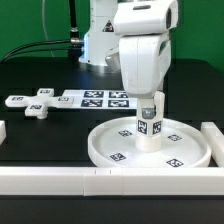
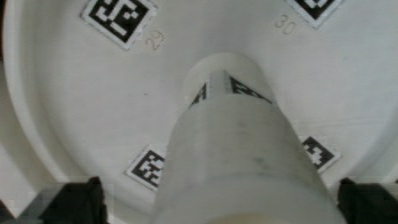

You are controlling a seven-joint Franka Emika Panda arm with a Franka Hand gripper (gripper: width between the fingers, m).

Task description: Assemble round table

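Exterior view: the white robot arm is reaching straight down over the large round rimmed white plastic disc (image 1: 192,142), which is lying flat, tags up, on the black table (image 1: 40,140) toward the exterior view's right. The short thick white cylinder leg (image 1: 150,128) is standing upright at the disc's middle, and the two-finger gripper (image 1: 151,104) is straddling its top. The white cross-shaped foot (image 1: 35,104) is lying well apart at the exterior view's left, just beside the marker board (image 1: 95,98). Long white bars (image 1: 60,180) are edging the table. Wrist view: the leg (image 2: 240,140) is filling the middle, with the tagged disc (image 2: 71,100) beneath it. The dark fingertips (image 2: 71,200) are sitting one at each side of the leg, very close. They are open, not pressing on it.
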